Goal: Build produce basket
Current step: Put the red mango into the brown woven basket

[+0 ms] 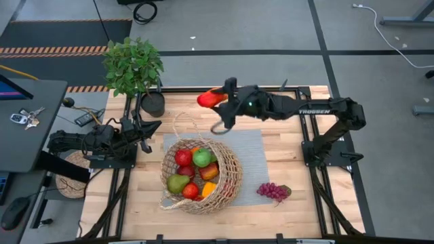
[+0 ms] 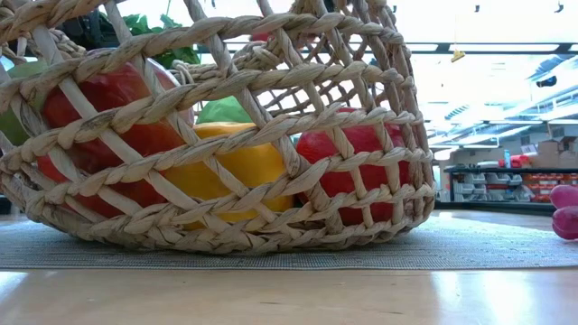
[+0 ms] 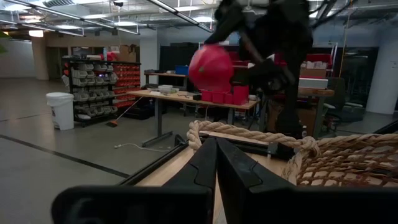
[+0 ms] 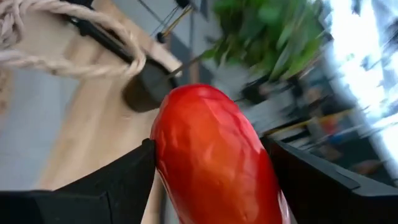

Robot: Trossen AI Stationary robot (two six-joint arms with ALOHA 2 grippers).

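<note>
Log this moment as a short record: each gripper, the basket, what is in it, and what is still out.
right gripper: shut on a red fruit, held above the table's far edge, beyond the basket
left gripper: shut, empty, waiting at the table's left side
basket: on the grey mat, handle toward the plant
in basket: red apples, green apple, pear, yellow piece
still out: grapes, at the mat's right edge
plant: potted, far left corner

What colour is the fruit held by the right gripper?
Red, with an orange tint on one side; the fruit shows best in the right wrist view.
</note>
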